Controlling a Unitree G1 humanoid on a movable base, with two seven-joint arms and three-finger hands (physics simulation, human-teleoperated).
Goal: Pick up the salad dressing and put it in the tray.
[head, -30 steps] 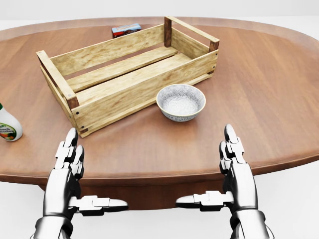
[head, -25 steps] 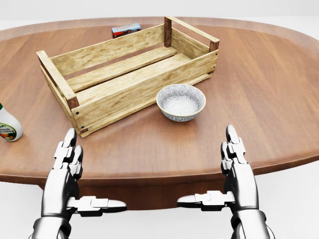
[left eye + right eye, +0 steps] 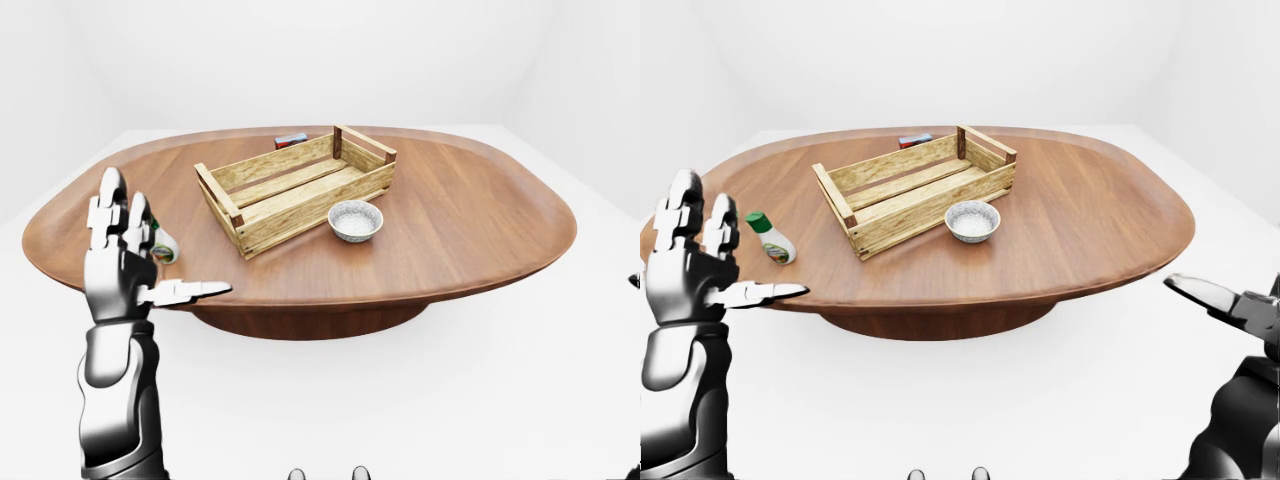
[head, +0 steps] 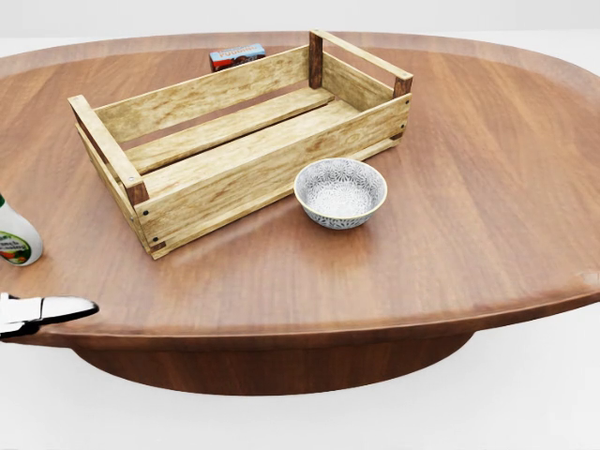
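1. Table (image 4: 469, 216): oval, brown wood, on a dark central pedestal; white floor around it.
2. Salad dressing bottle (image 3: 771, 239): upright on the table near its left rim, green cap, white body w/ label. In the head view it sits at approx. 9 o'clock of frame, cut by the left edge. Nothing touches it.
3. Tray (image 4: 239, 131): slatted wooden crate, set at an angle, at approx. 12 o'clock of table centre in the head view. Nothing inside it. Well apart from the bottle, which lies at its 8 o'clock.
4. Bowl (image 4: 340, 192): patterned white-grey, just beside the tray's near long side, at its 5 o'clock. Not touching.
5. Small box (image 4: 237, 56): blue/red, lying flat beyond the tray at 12 o'clock, partly hidden by the tray wall.
6. Left hand (image 3: 702, 268): raised off the table's left rim, fingers straight up, thumb out sideways; fully spread, holding nothing. Bottle stands just beyond it, apart.
7. Right hand (image 3: 1230, 305): low at right edge of right-eye view, off the table. Only part shows; one finger extended, holding nothing. Full finger spread: cannot tell.
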